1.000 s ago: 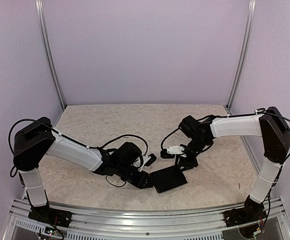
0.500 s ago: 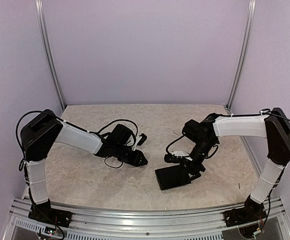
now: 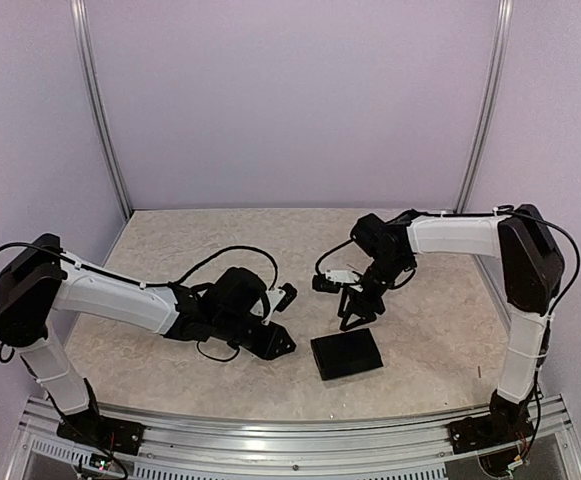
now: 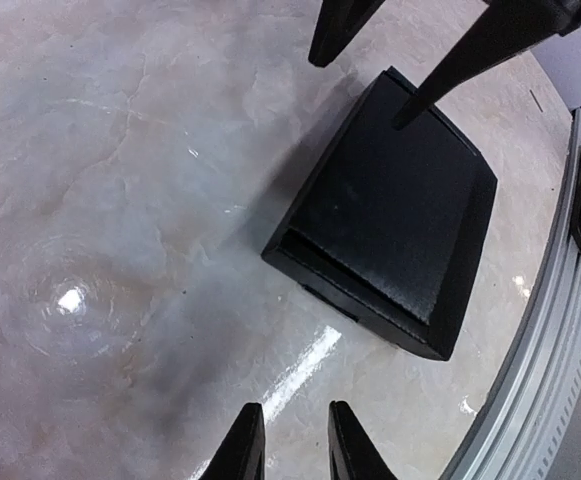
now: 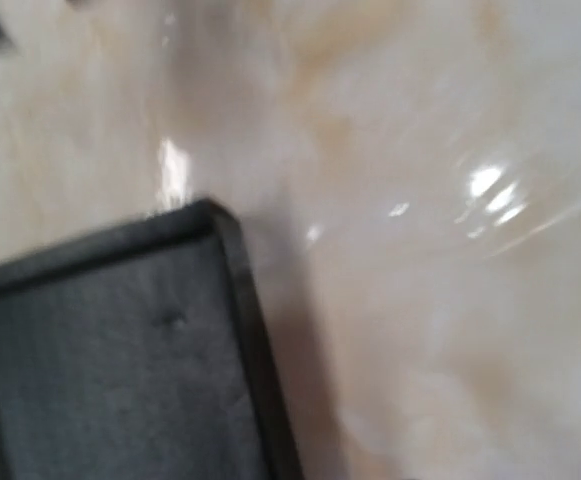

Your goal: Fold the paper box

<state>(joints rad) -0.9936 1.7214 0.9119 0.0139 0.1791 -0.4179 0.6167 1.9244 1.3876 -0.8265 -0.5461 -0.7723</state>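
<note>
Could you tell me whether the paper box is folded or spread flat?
Folded: the paper box lies on the table as a slim block with side walls, no flaps spread out.

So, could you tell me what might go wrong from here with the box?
The box lies free; neither pincer holds it. One finger of the open right pincer is at its far corner, so a push there may skid or tip it rather than fold it. It lies close to the rail, so a shove from the left pincer might jam it there.
</note>
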